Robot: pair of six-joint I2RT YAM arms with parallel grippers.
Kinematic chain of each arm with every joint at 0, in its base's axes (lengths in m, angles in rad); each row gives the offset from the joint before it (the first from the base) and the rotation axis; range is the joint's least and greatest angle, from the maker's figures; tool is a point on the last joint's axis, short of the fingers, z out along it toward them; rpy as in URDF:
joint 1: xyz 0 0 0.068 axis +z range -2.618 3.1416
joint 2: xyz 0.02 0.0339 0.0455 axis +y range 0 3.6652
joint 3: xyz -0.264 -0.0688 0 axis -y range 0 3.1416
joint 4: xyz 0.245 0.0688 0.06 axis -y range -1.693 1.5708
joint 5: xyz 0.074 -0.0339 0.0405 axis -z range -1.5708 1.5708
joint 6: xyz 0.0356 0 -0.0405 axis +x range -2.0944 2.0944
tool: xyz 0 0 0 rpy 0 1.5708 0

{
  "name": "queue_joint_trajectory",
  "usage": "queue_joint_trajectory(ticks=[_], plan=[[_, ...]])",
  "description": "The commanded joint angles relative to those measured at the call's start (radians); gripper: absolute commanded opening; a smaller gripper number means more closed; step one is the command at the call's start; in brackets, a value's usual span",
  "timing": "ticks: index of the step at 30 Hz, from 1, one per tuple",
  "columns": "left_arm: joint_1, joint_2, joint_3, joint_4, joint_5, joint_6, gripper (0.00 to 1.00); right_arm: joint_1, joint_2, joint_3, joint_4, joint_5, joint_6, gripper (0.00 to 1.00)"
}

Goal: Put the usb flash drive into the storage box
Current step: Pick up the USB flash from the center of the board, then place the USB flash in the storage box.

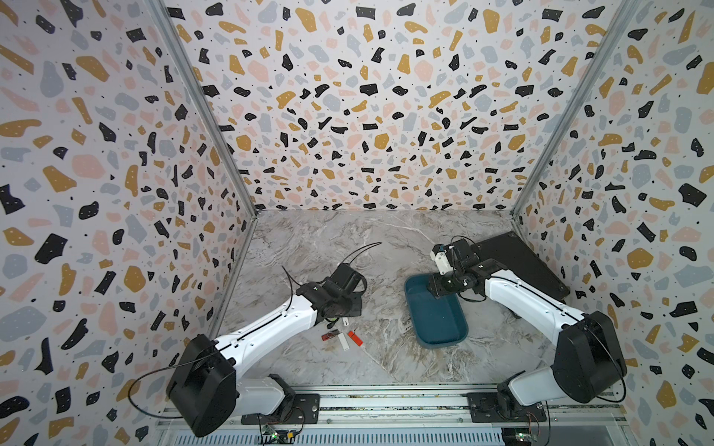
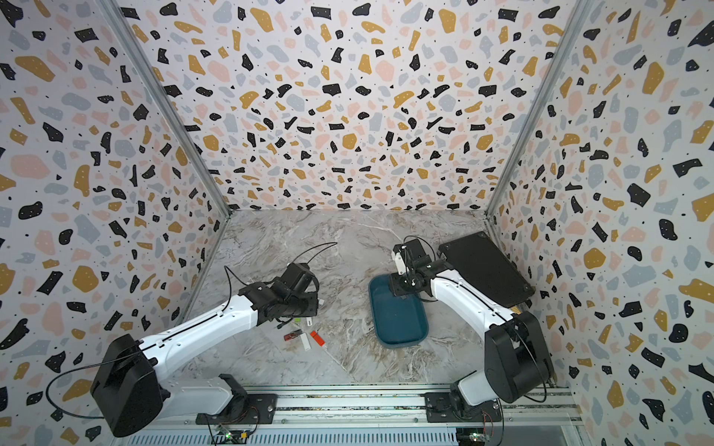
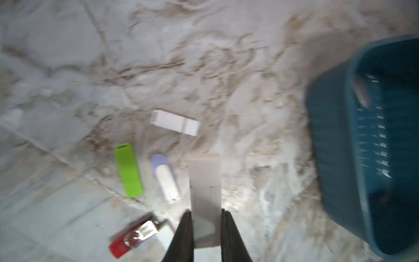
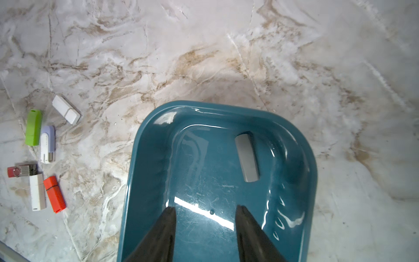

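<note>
The left hand clamps a beige flash drive across its width, with its long axis pointing straight ahead. The right hand hangs half-open over the storage box.

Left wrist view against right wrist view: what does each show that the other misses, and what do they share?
Only left wrist: the left claw shut on a pale flash drive. Only right wrist: the open right claw over the storage box, and an orange drive. Both: the box, the green drive, the red swivel drive and the grey drive lying in it.
</note>
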Motion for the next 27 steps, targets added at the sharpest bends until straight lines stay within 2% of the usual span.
queue_joint_trajectory(ticks=[1, 6, 12, 20, 27], plan=[[-0.142, 0.047, 0.095, 0.005, -0.020, -0.094, 0.18, -0.048, -0.065, 0.044, -0.029, 0.079, 0.004, 0.48], [-0.296, 0.236, 0.261, 0.060, -0.033, -0.154, 0.17, -0.227, -0.086, 0.006, -0.010, 0.063, 0.100, 0.47], [-0.359, 0.506, 0.489, 0.040, -0.037, -0.163, 0.17, -0.390, -0.086, -0.059, 0.058, -0.007, 0.191, 0.47], [-0.353, 0.786, 0.753, -0.069, -0.071, -0.157, 0.16, -0.423, -0.079, -0.092, 0.083, -0.035, 0.195, 0.45], [-0.326, 0.904, 0.889, -0.121, -0.073, -0.155, 0.17, -0.424, -0.081, -0.107, 0.093, -0.049, 0.192, 0.45]])
